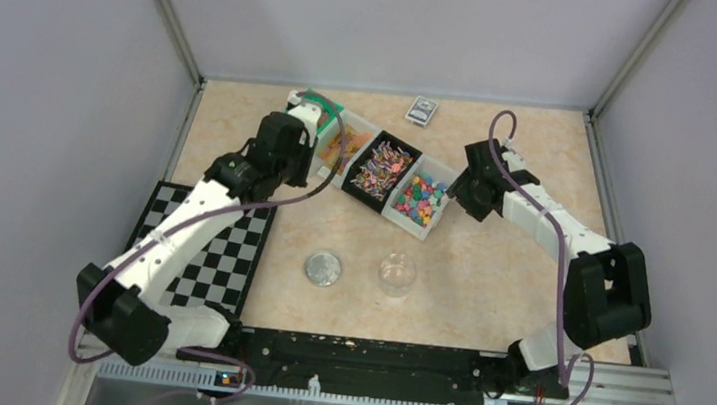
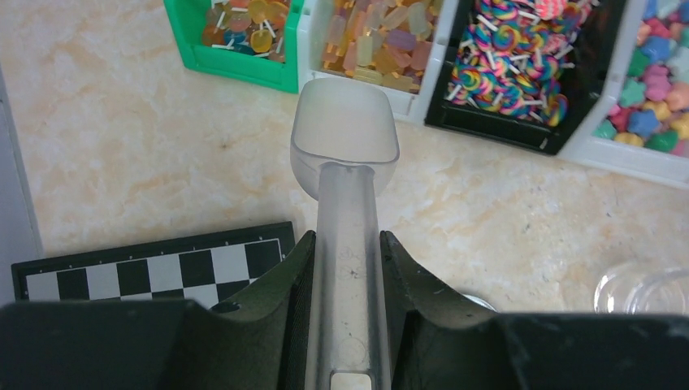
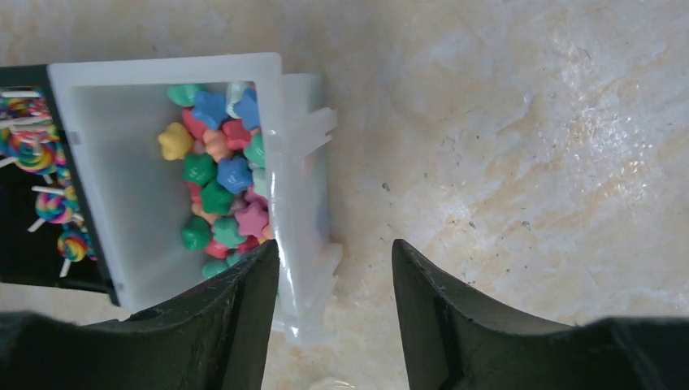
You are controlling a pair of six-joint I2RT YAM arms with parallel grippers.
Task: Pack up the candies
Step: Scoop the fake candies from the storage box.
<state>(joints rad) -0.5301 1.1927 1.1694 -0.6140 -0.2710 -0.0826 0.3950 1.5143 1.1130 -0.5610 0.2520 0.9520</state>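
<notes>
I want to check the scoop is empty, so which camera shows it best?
Left wrist: the scoop fills the centre, its clear bowl empty, handle clamped in the left pincer. From the top it is tiny and mostly hidden by the left arm. The right wrist view misses it.

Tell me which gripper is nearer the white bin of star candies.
Right. The right gripper stands open astride that bin's outer wall; the left gripper, holding a clear scoop, is two bins away, by the orange candies.
</notes>
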